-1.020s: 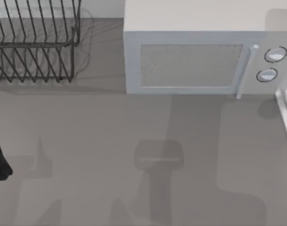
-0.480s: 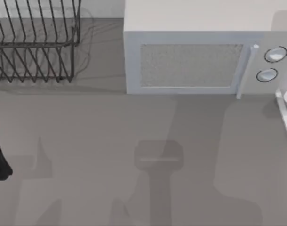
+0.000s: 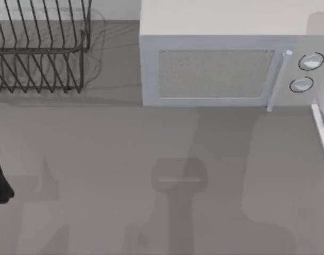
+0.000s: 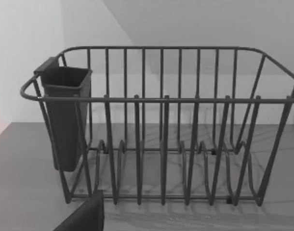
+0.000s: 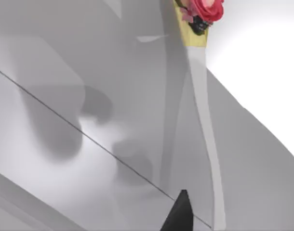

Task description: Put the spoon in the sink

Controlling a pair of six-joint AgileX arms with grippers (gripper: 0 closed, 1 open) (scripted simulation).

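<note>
Shadow near microwave (image 3: 215,69) slid rightward; right gripper over sink (image 5: 113,96) probably, finger state unclear. Lower slowly, release spoon low.

Top view looks down on the table (image 3: 98,159); left wrist faces the shared dish rack (image 4: 161,125) closely.

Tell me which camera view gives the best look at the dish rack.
The left wrist view: the dish rack stands whole and side-on, with a dark cup hung at one end. The top view cuts it off at the table's far left corner. The right wrist view faces pale surfaces instead.
</note>
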